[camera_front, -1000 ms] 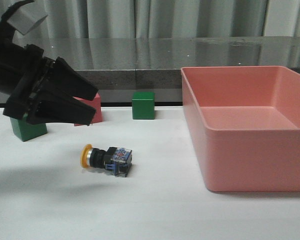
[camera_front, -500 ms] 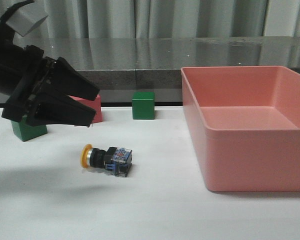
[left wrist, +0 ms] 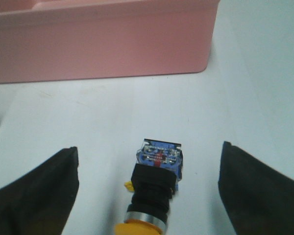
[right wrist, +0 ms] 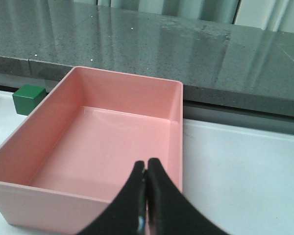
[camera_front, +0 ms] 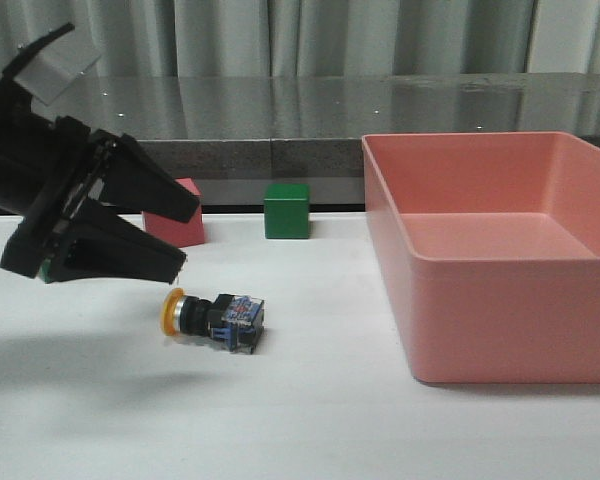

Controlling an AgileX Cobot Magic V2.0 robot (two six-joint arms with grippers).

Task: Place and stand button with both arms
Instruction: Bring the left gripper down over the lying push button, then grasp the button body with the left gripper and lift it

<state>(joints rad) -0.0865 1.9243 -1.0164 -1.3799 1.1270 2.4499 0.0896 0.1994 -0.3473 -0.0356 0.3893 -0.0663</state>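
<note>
The white worktop (camera_front: pixel 310 420) carries everything in view. On its right side sits a large pink bin (camera_front: pixel 500 250), open at the top, nothing visible inside it in the right wrist view. The left arm (camera_front: pixel 40 190) reaches in from the left, its fingers (camera_front: pixel 130 265) spread wide apart and holding nothing; the left gripper (camera_front: pixel 178 232) hangs just above and to the left of the button, not touching it. In the left wrist view the button lies in the gap between the two fingertips (left wrist: pixel 44 188). The right gripper (right wrist: pixel 146 169) shows only in its own wrist view, above the near wall of the bin, its fingers pressed together with nothing between them. A pink cube (camera_front: pixel 180 215) and a green cube (camera_front: pixel 286 210) stand at the far edge of the worktop. The button (camera_front: pixel 213 318) lies on its side left of the bin, yellow cap pointing left, blue base to the right.
</note>
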